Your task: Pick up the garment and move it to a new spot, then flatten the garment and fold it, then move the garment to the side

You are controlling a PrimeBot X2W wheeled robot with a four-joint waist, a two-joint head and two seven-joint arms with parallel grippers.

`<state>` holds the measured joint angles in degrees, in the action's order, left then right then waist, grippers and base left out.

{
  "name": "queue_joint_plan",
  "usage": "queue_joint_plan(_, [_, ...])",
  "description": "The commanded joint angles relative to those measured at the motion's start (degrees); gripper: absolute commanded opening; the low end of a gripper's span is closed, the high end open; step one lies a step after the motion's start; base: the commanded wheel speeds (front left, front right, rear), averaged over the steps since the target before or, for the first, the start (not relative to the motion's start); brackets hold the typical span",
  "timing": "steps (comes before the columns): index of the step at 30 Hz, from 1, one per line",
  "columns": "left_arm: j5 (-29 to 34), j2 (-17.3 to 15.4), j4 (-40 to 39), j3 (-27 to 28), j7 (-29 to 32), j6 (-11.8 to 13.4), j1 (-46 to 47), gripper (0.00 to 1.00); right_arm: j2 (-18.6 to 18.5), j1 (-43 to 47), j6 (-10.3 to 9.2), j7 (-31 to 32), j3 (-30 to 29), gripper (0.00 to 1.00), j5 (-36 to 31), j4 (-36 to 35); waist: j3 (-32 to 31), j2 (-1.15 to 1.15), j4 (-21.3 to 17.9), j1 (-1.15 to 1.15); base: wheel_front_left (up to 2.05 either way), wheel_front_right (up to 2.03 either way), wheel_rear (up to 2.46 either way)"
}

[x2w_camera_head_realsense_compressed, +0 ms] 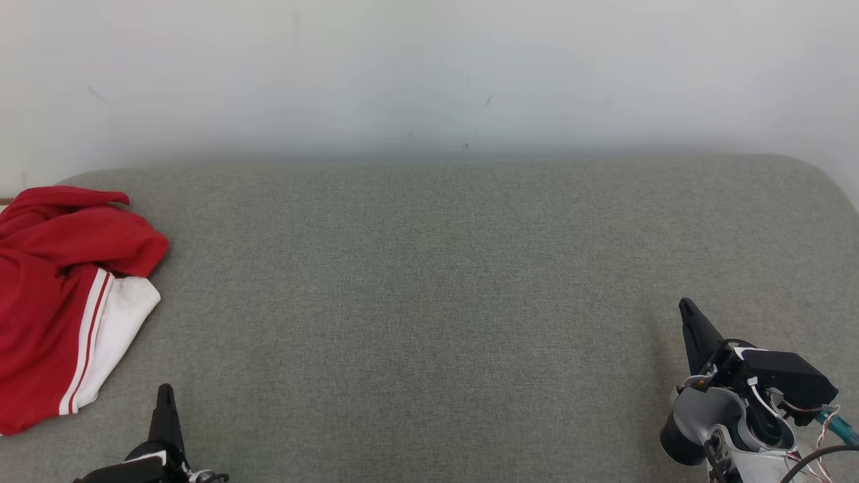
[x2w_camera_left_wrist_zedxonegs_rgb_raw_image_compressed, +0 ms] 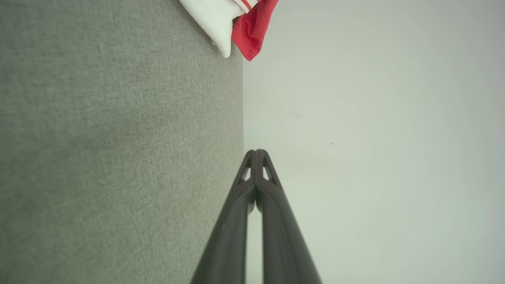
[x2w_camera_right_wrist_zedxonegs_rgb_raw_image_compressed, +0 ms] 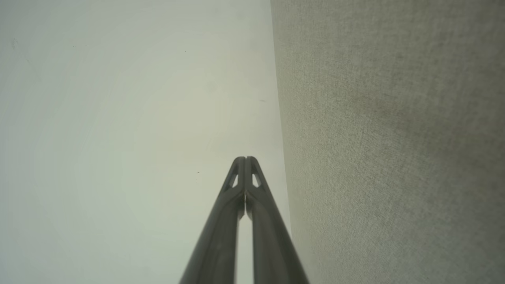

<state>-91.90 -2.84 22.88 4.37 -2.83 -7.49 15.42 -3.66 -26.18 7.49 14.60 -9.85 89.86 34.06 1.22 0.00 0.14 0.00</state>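
The garment (x2w_camera_head_realsense_compressed: pixel 54 295) is red with a white panel and white stripes, lying crumpled at the far left of the grey fabric surface (x2w_camera_head_realsense_compressed: pixel 429 302). A corner of the garment (x2w_camera_left_wrist_zedxonegs_rgb_raw_image_compressed: pixel 236 23) shows at the top of the left wrist view. My left gripper (x2w_camera_head_realsense_compressed: pixel 165 390) is at the lower left, a little right of the garment's lower edge, shut and holding nothing; its tips (x2w_camera_left_wrist_zedxonegs_rgb_raw_image_compressed: pixel 256 152) meet. My right gripper (x2w_camera_head_realsense_compressed: pixel 686 307) is at the lower right, far from the garment, also shut and holding nothing, with its tips (x2w_camera_right_wrist_zedxonegs_rgb_raw_image_compressed: pixel 245 158) pressed together.
A pale wall (x2w_camera_head_realsense_compressed: pixel 429 74) rises behind the back edge of the grey surface. The surface's back corners are rounded. Wide bare fabric lies between the two grippers.
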Motion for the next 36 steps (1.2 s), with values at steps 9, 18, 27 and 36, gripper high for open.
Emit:
queue_joint_plan(9, [0.02, 0.02, 0.10, -0.01, -0.04, 0.01, -0.11, 1.00, 0.01, 0.19, 0.01, -0.05, 0.04, 1.00, -0.04, 0.12, 0.00, 0.00, 0.00, 0.00, 0.00, 0.00, 0.00])
queue_joint_plan(18, [0.68, 0.35, -0.43, -0.45, -0.96, 0.03, -2.98, 1.00, 0.31, 4.32, -0.01, -2.32, 2.13, 1.00, -1.38, -1.02, -0.04, 0.00, 0.04, 0.00, 0.00, 0.00, 0.00])
queue_joint_plan(27, [5.77, 0.29, -3.62, -0.24, -2.23, 0.28, -4.78, 1.00, 0.35, 6.38, -0.01, -5.38, 4.67, 1.00, -6.03, -4.61, -0.12, 0.00, 0.07, 0.00, 0.00, 0.00, 0.00])
queue_joint_plan(36, [15.48, 0.22, -8.57, -0.30, -3.65, 2.51, -6.87, 1.00, 0.34, 8.39, -0.01, -8.83, 7.93, 1.00, -17.63, -8.83, -0.23, 0.00, 0.12, 0.00, 0.00, 0.00, 0.00])
